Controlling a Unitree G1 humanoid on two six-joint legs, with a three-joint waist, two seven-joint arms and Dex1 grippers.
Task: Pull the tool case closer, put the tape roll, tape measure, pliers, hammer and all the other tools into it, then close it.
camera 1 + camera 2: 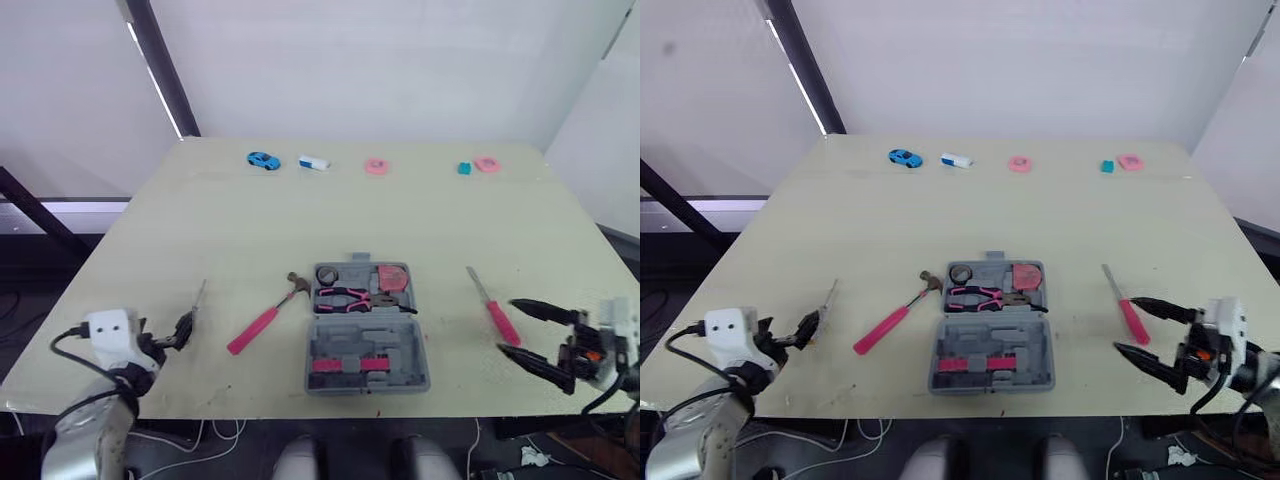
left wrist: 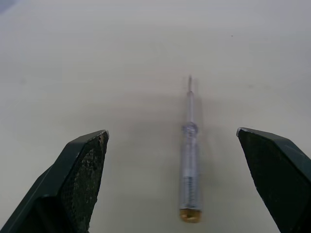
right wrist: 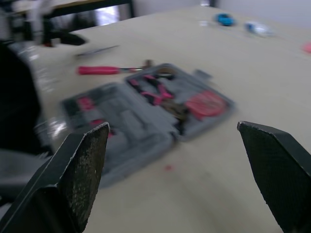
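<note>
The grey tool case (image 1: 367, 355) lies open near the table's front edge, in the middle. Its far half holds a tape roll (image 1: 328, 274), pink-handled pliers (image 1: 350, 297) and a pink tape measure (image 1: 392, 277). A hammer with a pink handle (image 1: 262, 321) rests just left of the case. A pink-handled screwdriver (image 1: 495, 312) lies to its right. A clear-handled screwdriver (image 2: 189, 162) lies at the left, between the fingers of my open left gripper (image 2: 171, 131). My right gripper (image 1: 506, 325) is open beside the pink screwdriver and faces the case (image 3: 146, 111).
Along the far edge sit a blue toy car (image 1: 263, 160), a white and blue block (image 1: 314, 163), a pink ring (image 1: 376, 167), a teal cube (image 1: 464, 169) and another pink piece (image 1: 487, 164). Bare tabletop (image 1: 330, 215) spreads between them and the case.
</note>
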